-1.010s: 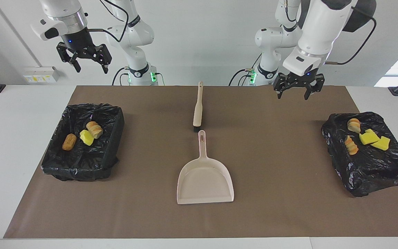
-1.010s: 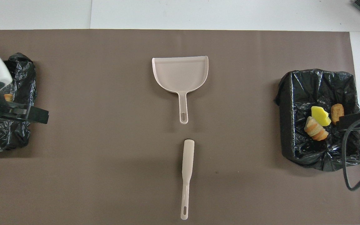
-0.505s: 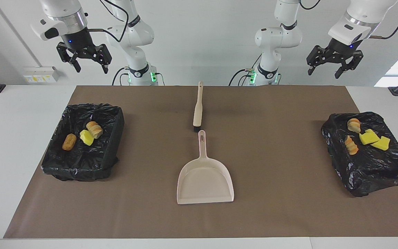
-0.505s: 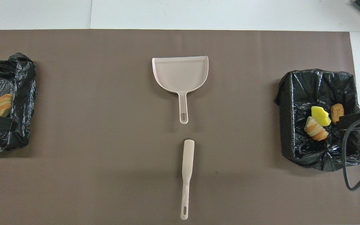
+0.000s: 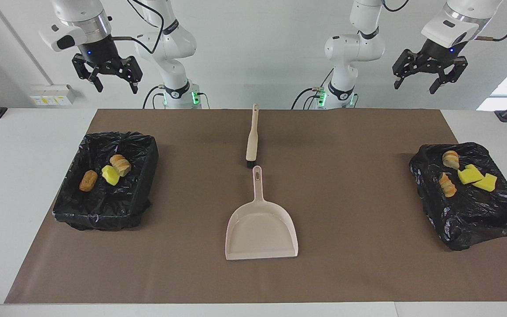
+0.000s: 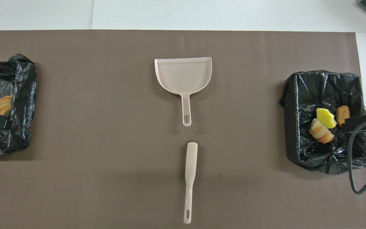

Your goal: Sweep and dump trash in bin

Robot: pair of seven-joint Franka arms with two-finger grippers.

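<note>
Two lined bins at the table ends, tools sitting mid-mat.

Brush (image 5: 252, 137) is lying nearest the robots, dustpan (image 5: 261, 224) just beside it and farther out, handles in line, mouth facing away. Bin (image 5: 106, 180) at the right arm's end is holding three trash pieces (image 5: 111, 171); bin (image 5: 469, 196) at the left arm's end is holding four (image 5: 464, 175). Everything is resting on the mat (image 5: 350, 211), bins well apart from the tools.

Brown mat (image 5: 346, 198) on white table (image 5: 16, 176).
</note>
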